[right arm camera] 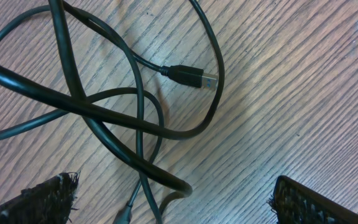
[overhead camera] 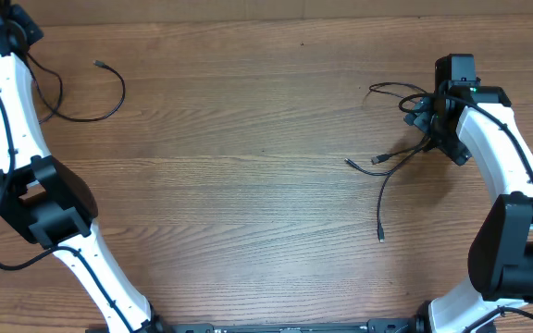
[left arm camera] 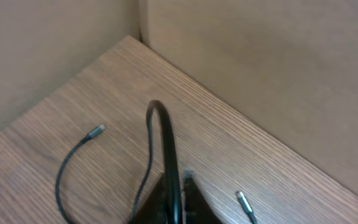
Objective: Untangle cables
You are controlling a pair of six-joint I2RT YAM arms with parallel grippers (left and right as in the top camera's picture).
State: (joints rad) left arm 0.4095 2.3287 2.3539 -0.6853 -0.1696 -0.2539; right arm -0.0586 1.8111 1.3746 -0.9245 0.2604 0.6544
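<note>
A tangle of thin black cables (overhead camera: 391,155) lies at the right of the table, with loose ends trailing toward the middle (overhead camera: 380,227). In the right wrist view the cables (right arm camera: 104,118) cross over each other, and one ends in a USB plug (right arm camera: 194,76). My right gripper (right arm camera: 179,202) is open just above this tangle, with strands between its fingers; it also shows overhead (overhead camera: 422,116). My left gripper (left arm camera: 174,190) is at the far left back corner, shut on a black cable (left arm camera: 161,127) that arches up from its fingers. The separate cable (overhead camera: 95,106) curves beside it, and its plug tip (left arm camera: 96,131) lies loose.
The wooden table (overhead camera: 229,185) ends at beige walls meeting in a corner (left arm camera: 138,25) close to the left gripper. Another metallic plug tip (left arm camera: 245,201) lies to the right of the left gripper. Both arm bases stand at the near edge.
</note>
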